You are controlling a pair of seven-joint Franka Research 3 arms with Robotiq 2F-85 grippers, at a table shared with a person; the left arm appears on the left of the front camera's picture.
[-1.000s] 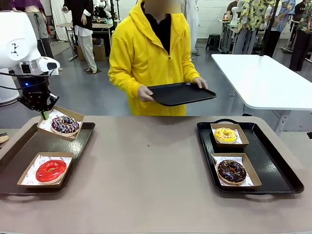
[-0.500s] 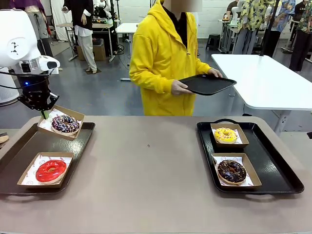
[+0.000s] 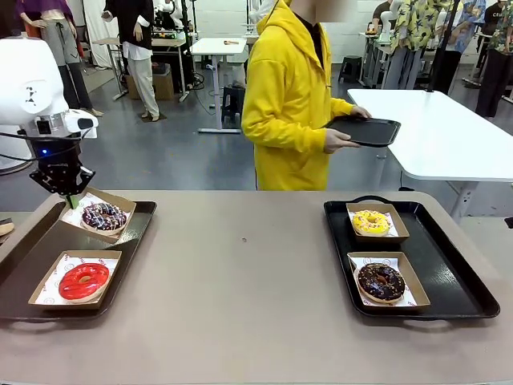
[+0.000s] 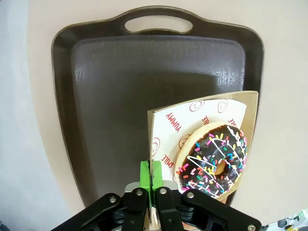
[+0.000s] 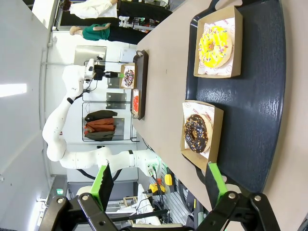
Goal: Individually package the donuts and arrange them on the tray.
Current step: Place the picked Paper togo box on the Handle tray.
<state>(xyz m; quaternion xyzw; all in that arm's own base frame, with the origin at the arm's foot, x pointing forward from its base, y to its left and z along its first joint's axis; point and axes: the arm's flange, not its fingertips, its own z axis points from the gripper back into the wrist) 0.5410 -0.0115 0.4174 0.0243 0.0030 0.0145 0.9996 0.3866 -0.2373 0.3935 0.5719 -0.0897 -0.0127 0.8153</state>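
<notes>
Left claw (image 4: 150, 179) pinches the sprinkled donut's (image 4: 215, 160) box (image 4: 204, 107) corner.

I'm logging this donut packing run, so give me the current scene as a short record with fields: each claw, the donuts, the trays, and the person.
left claw: shut on the corner of the sprinkled donut's box, held tilted over the left tray
right claw: open, holding nothing, off to the right of the right tray
left tray: red donut, boxed
right tray: yellow donut and chocolate donut, each boxed
person: at the far side, carrying a spare tray
</notes>
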